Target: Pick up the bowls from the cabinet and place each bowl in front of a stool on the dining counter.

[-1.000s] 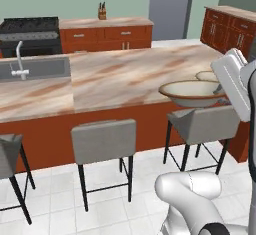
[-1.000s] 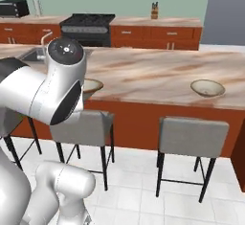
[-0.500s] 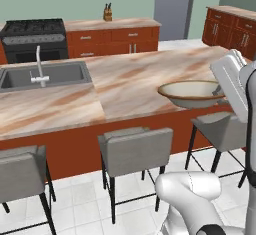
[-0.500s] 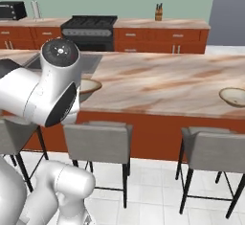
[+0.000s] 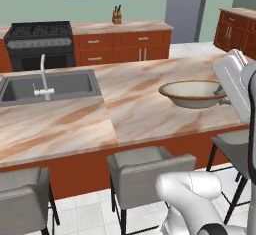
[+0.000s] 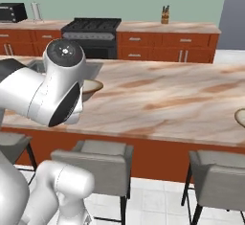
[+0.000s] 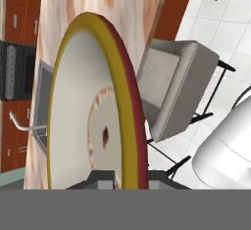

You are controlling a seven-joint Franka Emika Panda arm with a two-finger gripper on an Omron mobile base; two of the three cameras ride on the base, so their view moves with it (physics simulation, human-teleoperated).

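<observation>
- Pincer [image 7: 122,175] is pinching the rim of a bowl [image 5: 194,93]; in the hand view its two dark tips sit on either side of the bowl's edge at the bottom.
- Bowl is held just over the tabletop [image 5: 135,99], toward its right end in the left base view. Cannot tell if its base touches the marble.
- Bowl sits roughly level, mouth up, cream inside with a thin brown rim.
- Right base view: the bowl [image 6: 91,88] peeks out from behind the arm's big white joint, over the near-left part of the tabletop [image 6: 167,99].
- A second bowl [image 6: 240,118] is cut by the right edge of the right base view; it lies on the tabletop, well apart from the held one.
- Steel sink [image 5: 47,86] with its faucet [image 5: 44,76] is inset in the tabletop, well to the left of the held bowl.
- Grey stools along the near side: one stool [image 5: 150,171] below the middle of the tabletop, another [image 5: 22,199] at far left, a third [image 5: 235,146] under the right end, partly hidden by the arm.
- Held bowl is above the tabletop between the middle and right stools, nearer the right one.
- Hand view shows a stool [image 7: 176,84] beside the bowl's edge, below the tabletop's edge.
- Behind: black stove [image 5: 39,39], drawer cabinets [image 5: 120,46], knife block [image 5: 117,15] on the rear counter.
</observation>
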